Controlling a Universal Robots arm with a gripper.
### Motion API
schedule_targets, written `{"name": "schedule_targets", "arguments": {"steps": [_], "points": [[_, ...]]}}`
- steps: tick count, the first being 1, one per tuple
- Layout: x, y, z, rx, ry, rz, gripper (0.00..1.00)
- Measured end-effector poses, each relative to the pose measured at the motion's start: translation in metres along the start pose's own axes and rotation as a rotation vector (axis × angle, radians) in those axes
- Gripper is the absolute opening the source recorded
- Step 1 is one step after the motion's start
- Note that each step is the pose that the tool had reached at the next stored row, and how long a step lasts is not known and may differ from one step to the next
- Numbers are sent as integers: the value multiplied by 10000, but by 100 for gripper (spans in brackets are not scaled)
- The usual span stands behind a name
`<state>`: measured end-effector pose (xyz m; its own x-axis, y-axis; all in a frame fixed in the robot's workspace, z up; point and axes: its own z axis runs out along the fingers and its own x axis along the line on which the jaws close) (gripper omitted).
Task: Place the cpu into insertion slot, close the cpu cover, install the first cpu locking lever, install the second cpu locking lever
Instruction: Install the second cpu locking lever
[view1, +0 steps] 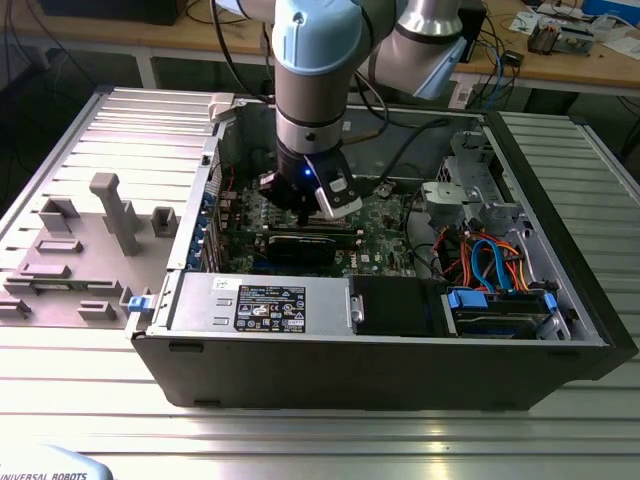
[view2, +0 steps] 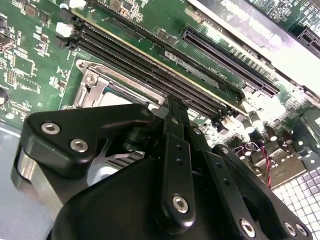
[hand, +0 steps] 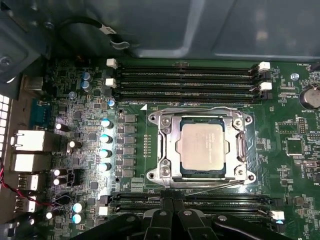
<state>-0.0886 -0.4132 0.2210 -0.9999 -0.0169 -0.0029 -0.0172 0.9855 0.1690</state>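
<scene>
Black jaws (hand: 172, 212), pressed together and empty, poised just beside silvery square cpu (hand: 201, 146) under shiny framed cpu cover (hand: 167, 150); long black memory slots (hand: 185, 80) beyond.

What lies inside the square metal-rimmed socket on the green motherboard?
A flat silvery-grey square chip sits inside the socket, framed by the shiny metal cover plate. The socket's centre beneath the chip is hidden.

Ribbed metal table (view1: 560, 330) carries open computer case (view1: 380, 370); grey fixture plate (view1: 70, 260).
</scene>
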Motion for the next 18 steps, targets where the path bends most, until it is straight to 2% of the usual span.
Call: {"name": "schedule_targets", "arguments": {"steps": [3, 4, 7, 11, 15, 17, 18], "points": [[16, -33, 3, -180, 3, 2, 11], [21, -55, 1, -317, 1, 2, 11], [38, -90, 7, -514, -2, 3, 11], [74, -120, 31, -705, -5, 3, 11], [100, -137, 67, -852, -9, 1, 11], [110, -143, 94, -992, -11, 2, 11], [111, -144, 100, -1029, -11, 3, 11]]}}
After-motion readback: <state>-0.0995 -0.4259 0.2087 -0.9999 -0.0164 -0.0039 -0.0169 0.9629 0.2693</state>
